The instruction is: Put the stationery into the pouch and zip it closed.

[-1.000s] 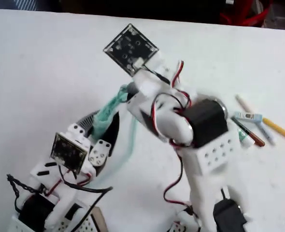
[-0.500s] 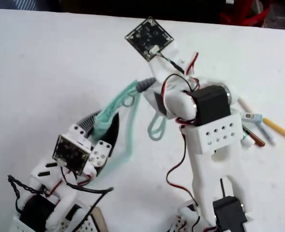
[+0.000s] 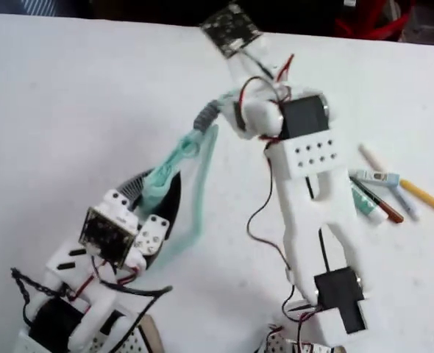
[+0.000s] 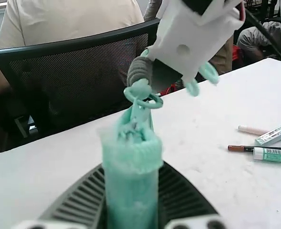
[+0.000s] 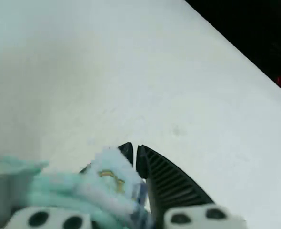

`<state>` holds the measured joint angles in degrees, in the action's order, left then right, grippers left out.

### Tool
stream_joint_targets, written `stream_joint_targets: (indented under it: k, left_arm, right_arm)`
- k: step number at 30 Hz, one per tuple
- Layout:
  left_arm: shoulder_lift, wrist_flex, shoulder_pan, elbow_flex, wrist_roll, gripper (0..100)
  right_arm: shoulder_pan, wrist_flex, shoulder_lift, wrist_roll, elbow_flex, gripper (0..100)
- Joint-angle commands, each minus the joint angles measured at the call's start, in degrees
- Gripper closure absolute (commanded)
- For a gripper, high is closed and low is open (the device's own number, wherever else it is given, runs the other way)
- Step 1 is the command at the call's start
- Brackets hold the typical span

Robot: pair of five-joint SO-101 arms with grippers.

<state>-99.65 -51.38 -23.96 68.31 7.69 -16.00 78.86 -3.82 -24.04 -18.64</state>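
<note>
Two grippers are holding one teal pouch (image 3: 174, 156) stretched between them. Nearest, at the left, the left gripper (image 3: 157, 190) is clamping the pouch's near end. Off to the right, the stationery (image 3: 385, 195) is lying loose on the table (image 3: 70, 95), outside the pouch, whose inside is not showing. Farther off, the right gripper (image 3: 211, 118) is pinching its far end.

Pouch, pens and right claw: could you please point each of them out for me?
pouch (image 4: 131, 167), left wrist view, teal body.
pens (image 3: 379, 201), high view, dark pen's shaft.
right claw (image 5: 133, 150), right wrist view, between its tips.
</note>
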Motion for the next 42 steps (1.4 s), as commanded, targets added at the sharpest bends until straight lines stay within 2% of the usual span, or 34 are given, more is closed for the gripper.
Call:
stream_joint_targets:
  k: [1,4,14,17,21,23,26,31,33,35,42]
  left_arm:
    - [-4.88,-2.46,-0.13,-0.26,0.62,98]
    - [-5.49,-3.34,-0.13,-1.14,2.99,98]
    - [-5.14,-3.34,-0.13,-1.05,2.99,98]
    - [-5.14,-3.43,-0.13,-1.05,2.99,98]
    - [-5.14,-3.43,-0.13,-0.97,2.99,98]
    - [-5.14,-3.43,-0.13,-0.97,2.99,98]
    - [-5.14,-3.43,-0.13,-0.97,2.99,98]
    - [-5.14,-3.43,-0.13,-0.97,3.08,98]
    - [-5.14,-3.34,-0.13,-0.62,3.16,98]
    - [-5.14,-2.99,-0.13,0.0,3.25,98]
    - [-5.14,-3.25,-0.13,0.09,3.25,98]
  right_arm:
    - [4.09,-2.95,0.92,0.62,-0.53,98.0]
    - [5.49,-2.95,2.24,0.62,-0.62,98.0]
    - [7.6,-2.42,2.51,-1.05,-0.62,97.8]
    - [6.73,5.76,1.89,-11.34,-1.85,93.0]
    - [9.36,15.96,1.36,-27.78,-1.93,68.3]
    - [12.62,19.56,1.54,-37.54,-1.76,60.8]
    - [18.51,19.3,0.4,-46.33,1.85,61.5]
    - [25.63,19.21,-3.91,-53.71,5.98,67.6]
    - [26.15,19.47,-7.16,-53.8,7.03,68.5]
    - [23.34,19.47,-12.26,-50.46,10.37,68.6]
    - [-1.89,15.43,-41.8,-26.64,26.99,68.6]
